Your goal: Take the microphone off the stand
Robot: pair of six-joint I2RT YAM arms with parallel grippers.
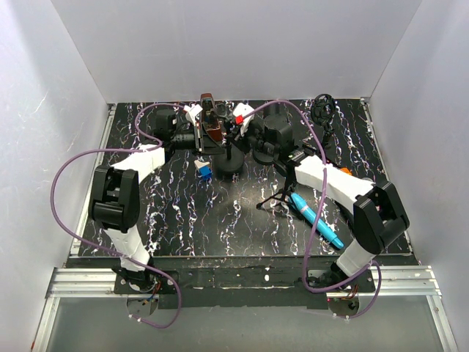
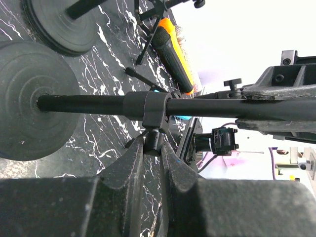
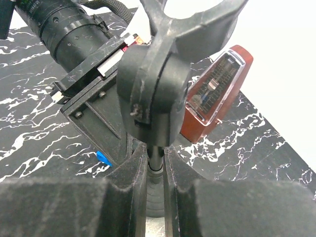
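Fingers [image 2: 129, 163] of your left gripper [image 2: 153, 144] pinch the round knob [image 2: 153, 139] under the matte black stand pole [image 2: 89, 103]; your right gripper [image 3: 155, 150] is clenched on the thin rod [image 3: 156, 155] below the forked plastic clip [image 3: 158, 84]. Two ribbed disc bases [image 2: 29, 123] sit on the marbled table [image 1: 183, 220]. One blue microphone [image 1: 316, 220] lies flat on it beside the right arm [image 1: 330, 183].

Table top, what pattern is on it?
The table is black with white streaks, clearest from the top external view.
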